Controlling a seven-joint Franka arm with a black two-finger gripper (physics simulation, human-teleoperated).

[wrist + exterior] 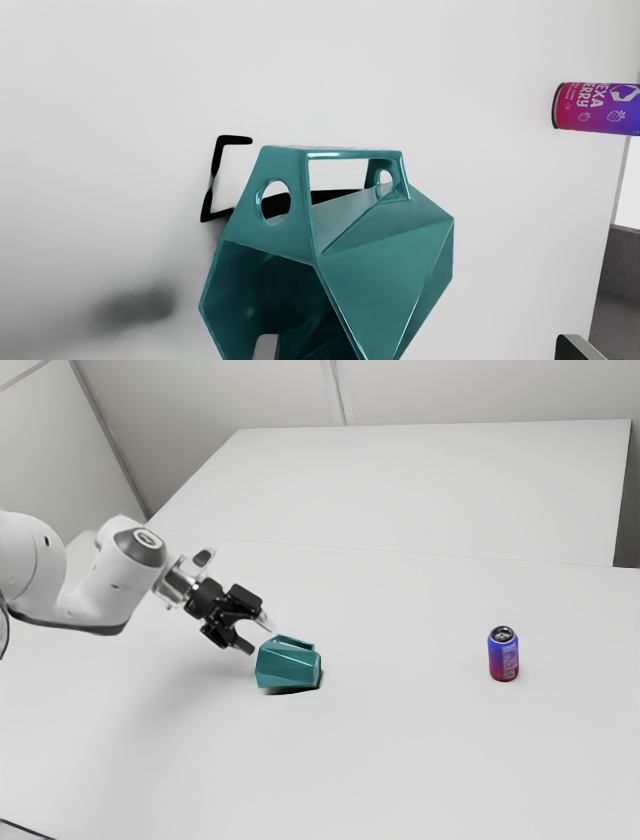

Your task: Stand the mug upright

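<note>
In the exterior view the teal, faceted mug (288,664) lies on its side on the table, and my gripper (256,639) is close beside it, on the side toward the exterior view's left. The wrist view has the mug (385,250) with its dark open mouth facing my hand and its angular handle standing out from one side. My gripper (417,347) is open there, one fingertip overlapping the mug's mouth and the other off past the mug's outer wall. Whether a finger touches the mug I cannot tell.
A blue and red can (503,654) stands upright toward the exterior view's right, well apart from the mug. The white table (400,760) extends around both. Pale walls rise behind it.
</note>
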